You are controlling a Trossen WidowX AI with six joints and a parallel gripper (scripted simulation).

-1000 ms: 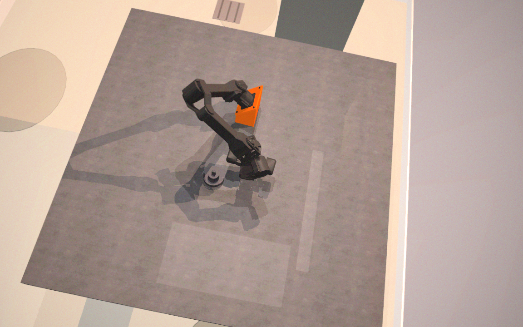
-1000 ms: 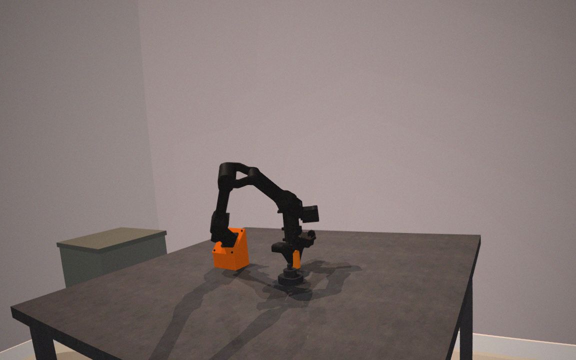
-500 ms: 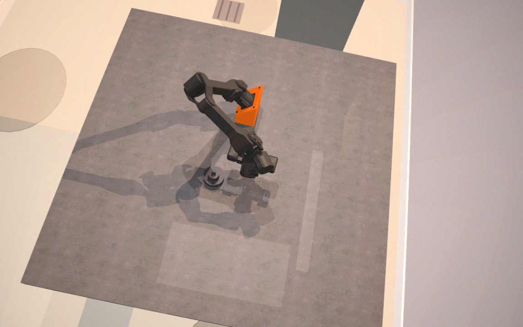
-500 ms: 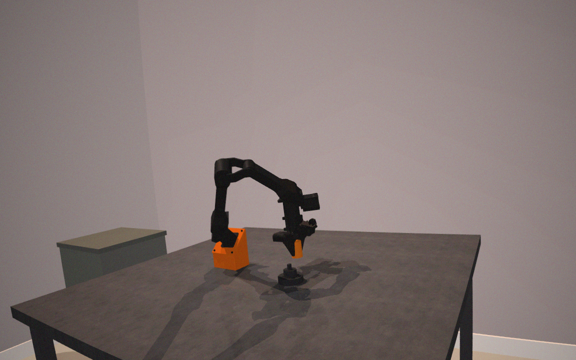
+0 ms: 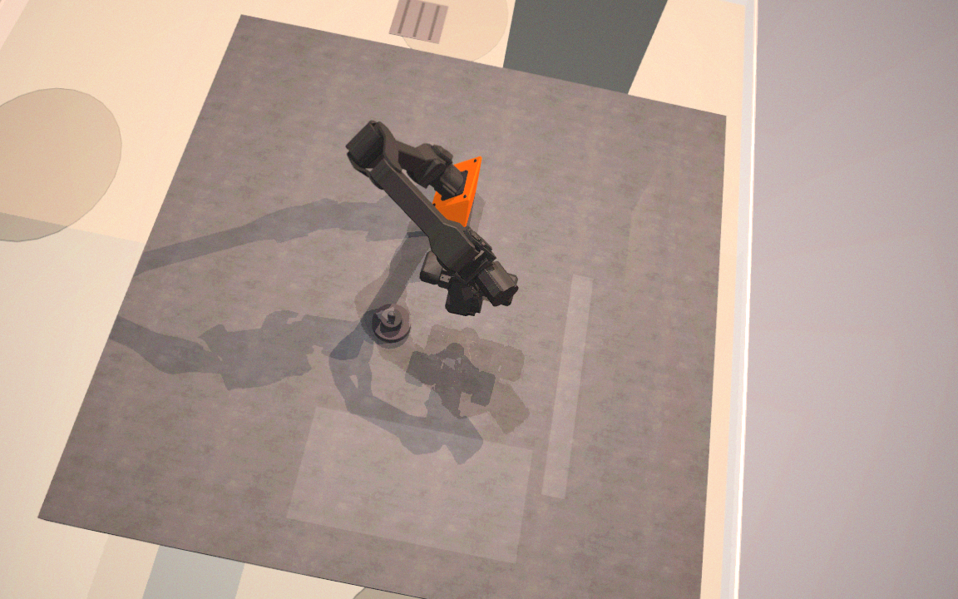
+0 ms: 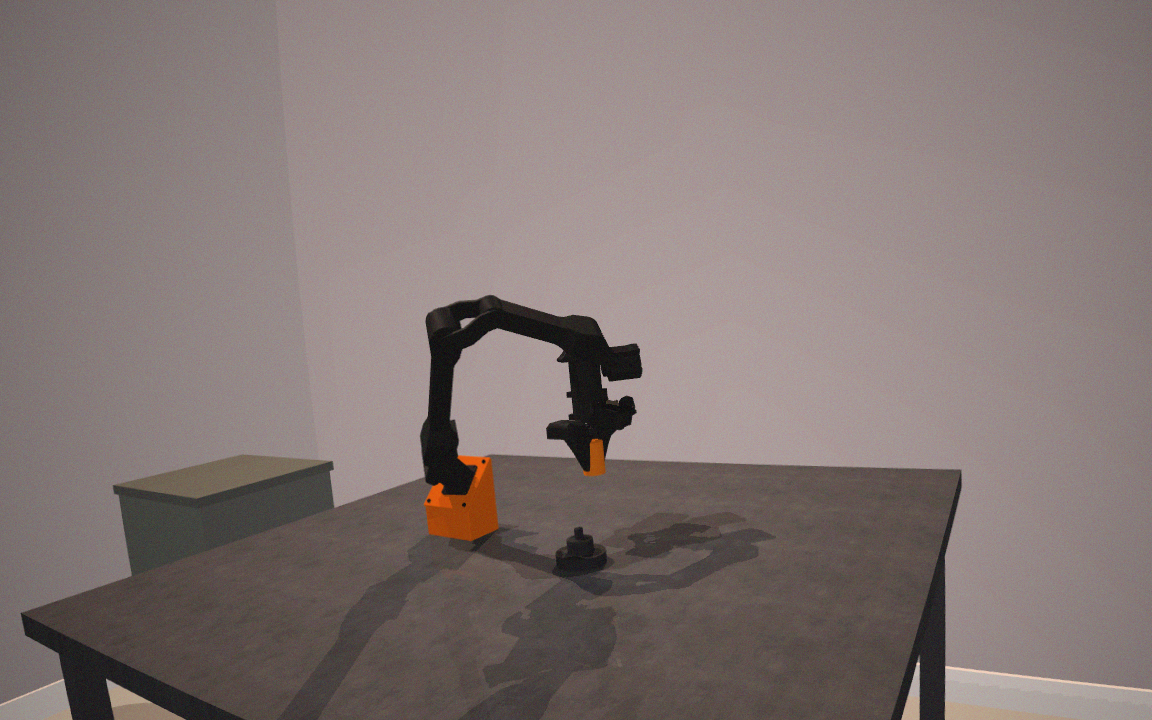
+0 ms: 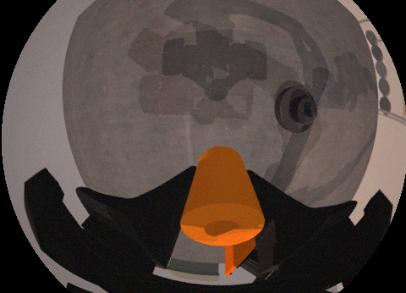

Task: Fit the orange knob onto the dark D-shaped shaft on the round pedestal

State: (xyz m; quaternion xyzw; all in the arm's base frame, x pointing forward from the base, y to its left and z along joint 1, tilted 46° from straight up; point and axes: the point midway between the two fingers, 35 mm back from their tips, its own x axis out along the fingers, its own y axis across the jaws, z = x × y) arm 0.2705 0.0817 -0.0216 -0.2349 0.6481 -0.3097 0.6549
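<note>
My fingers (image 6: 586, 447) were pinching the orange knob (image 6: 595, 457), held well above the surface (image 6: 786, 573) with its long axis near vertical and its bore pointing down, as the wrist view showed (image 7: 222, 203). The round pedestal (image 6: 580, 559) with its dark D-shaped shaft (image 6: 579, 535) stood below and off to one side of the knob, apart from it, so I judged a sideways shift and then a descent were needed. The ground around the pedestal appeared unobstructed, the surface's edges lay well away, and the shaft's flat could not be made out.
</note>
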